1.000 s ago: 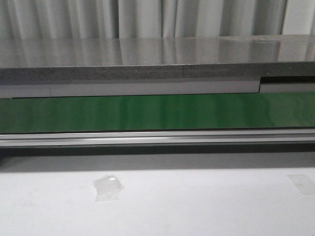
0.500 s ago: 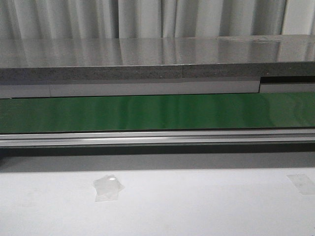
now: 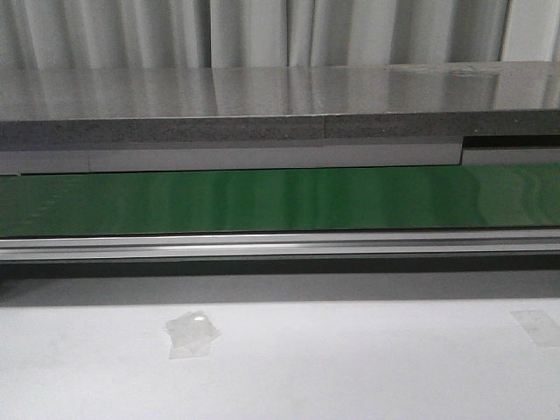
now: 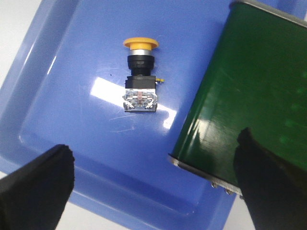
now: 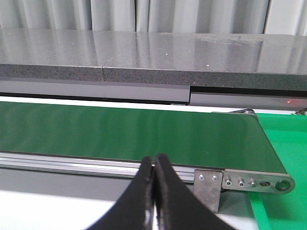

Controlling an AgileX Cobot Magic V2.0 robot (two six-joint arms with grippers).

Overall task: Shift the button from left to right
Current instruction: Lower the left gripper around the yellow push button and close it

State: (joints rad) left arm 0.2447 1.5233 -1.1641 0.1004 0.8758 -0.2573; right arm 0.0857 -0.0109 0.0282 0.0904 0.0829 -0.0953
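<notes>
Button (image 4: 140, 76) lies on its side inside blue tray (image 4: 57, 96), beside green conveyor belt (image 4: 249, 96). Left pincer (image 4: 151, 187) hovers above tray, spread wide, empty. Right pincer (image 5: 154, 191) closed, empty.

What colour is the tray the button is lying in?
Blue. The tray under the button shows best in the left wrist view.

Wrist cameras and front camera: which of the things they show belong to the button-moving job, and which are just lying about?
Part of the job:
- yellow-capped black push-button, lying in the blue plastic tray
- open left gripper above it
- shut right gripper
- green conveyor belt, probably

Just lying about:
- crumpled clear tape on the white table
- grey curtain
</notes>
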